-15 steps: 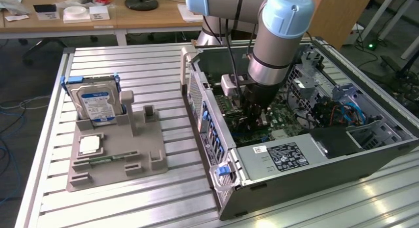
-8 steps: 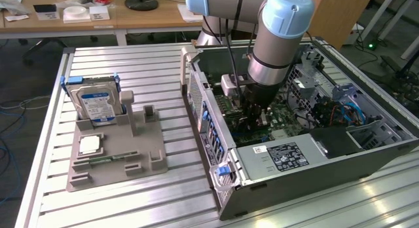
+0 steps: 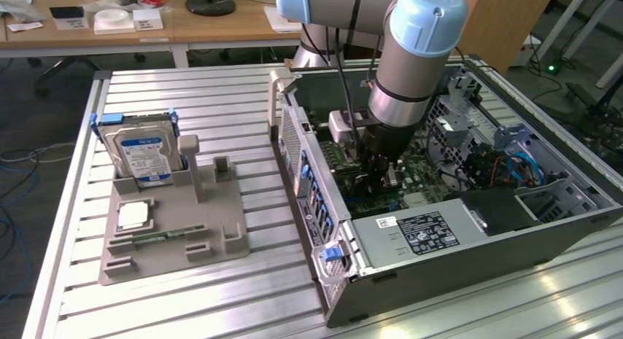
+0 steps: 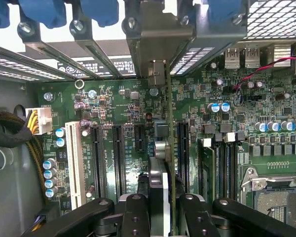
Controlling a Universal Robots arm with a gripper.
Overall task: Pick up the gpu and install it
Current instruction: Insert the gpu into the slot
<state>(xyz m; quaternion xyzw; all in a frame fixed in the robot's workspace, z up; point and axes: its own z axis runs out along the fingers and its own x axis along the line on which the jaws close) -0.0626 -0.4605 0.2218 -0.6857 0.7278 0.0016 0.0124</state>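
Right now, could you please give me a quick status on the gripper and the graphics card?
Gripper shut on thin green-edged gpu card, held edge-on. Card low inside open grey computer case, over green motherboard slots. Nothing blocking seen.
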